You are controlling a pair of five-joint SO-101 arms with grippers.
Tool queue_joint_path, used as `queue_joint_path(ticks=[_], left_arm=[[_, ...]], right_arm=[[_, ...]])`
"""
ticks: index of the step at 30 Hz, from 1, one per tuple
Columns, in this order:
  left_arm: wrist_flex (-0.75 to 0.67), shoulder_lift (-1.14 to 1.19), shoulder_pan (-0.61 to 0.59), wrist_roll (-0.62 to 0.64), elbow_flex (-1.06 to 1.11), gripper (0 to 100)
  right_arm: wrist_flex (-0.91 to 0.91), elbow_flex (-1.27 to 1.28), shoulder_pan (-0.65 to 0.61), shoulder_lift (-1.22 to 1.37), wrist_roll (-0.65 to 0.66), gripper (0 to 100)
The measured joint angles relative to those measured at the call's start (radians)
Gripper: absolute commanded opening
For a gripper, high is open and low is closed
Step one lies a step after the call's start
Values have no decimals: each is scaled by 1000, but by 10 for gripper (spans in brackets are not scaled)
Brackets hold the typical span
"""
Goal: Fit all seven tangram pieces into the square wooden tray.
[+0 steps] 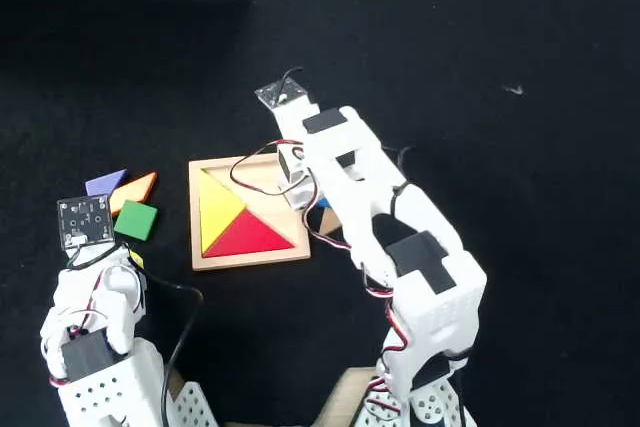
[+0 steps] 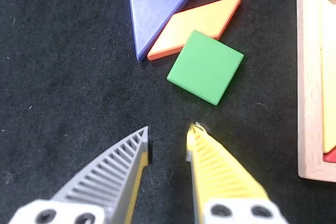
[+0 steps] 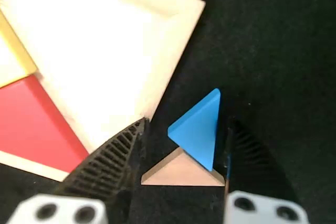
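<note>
Your right claw (image 3: 186, 125) straddles the blue triangle (image 3: 198, 129), spread ready to pinch; left claw (image 2: 168, 132) hangs spread near the green square (image 2: 206, 66)

A square wooden tray (image 1: 194, 217) lies flat on a black table. Inside it, a large yellow triangle (image 1: 220, 209) and a large red triangle (image 1: 252, 237) sit edge to edge, covering about half its floor. Off one side, three pieces lie clustered and touching: a purple triangle (image 2: 152, 14), an orange parallelogram (image 2: 202, 22) and a green square (image 2: 206, 66). Just beside the opposite side, a small blue triangle (image 3: 198, 129) touches a pale pink triangle (image 3: 181, 174).
</note>
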Motion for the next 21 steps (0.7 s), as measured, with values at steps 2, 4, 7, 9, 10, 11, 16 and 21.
queue_joint_path(ticks=[2, 4, 7, 9, 10, 11, 16, 21], left_arm=[[0, 0, 0, 0, 0, 129], [0, 0, 0, 0, 0, 129], [0, 0, 0, 0, 0, 129], [0, 0, 0, 0, 0, 129], [0, 0, 0, 0, 0, 129], [0, 0, 0, 0, 0, 129], [0, 0, 0, 0, 0, 129], [0, 0, 0, 0, 0, 129]], right_arm=[[3, 0, 0, 0, 0, 233], [5, 0, 0, 0, 0, 233], [6, 0, 0, 0, 0, 233], [11, 0, 0, 0, 0, 233], [11, 0, 5, 0, 2, 233], [11, 0, 5, 0, 0, 233], [41, 0, 6, 0, 18, 233], [46, 3, 8, 2, 21, 233]])
